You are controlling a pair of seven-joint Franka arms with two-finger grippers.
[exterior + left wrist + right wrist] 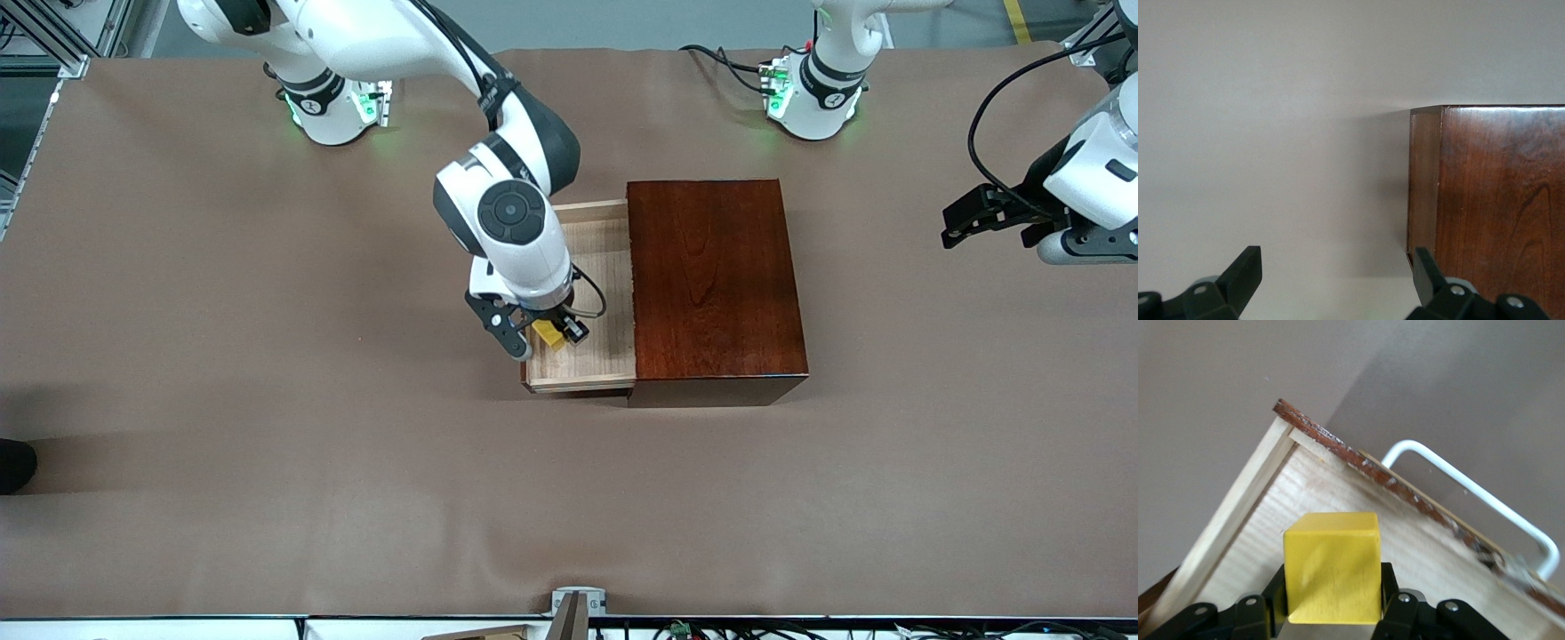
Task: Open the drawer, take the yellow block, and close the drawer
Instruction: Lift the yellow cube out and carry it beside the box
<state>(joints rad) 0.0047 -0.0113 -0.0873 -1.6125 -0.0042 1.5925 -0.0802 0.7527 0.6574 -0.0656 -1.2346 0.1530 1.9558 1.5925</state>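
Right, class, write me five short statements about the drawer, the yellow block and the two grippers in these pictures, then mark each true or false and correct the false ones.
1. The drawer is pulled out of the wooden box. True.
2. The yellow block lies loose on the table. False: it is held between the fingers of the right gripper, over the drawer.
3. The left gripper holds the drawer's handle. False: it is open and holds nothing, waiting over the table toward the left arm's end.
4. The drawer has a white bar handle. True.
5. The wooden box is pale grey. False: it is dark reddish brown.
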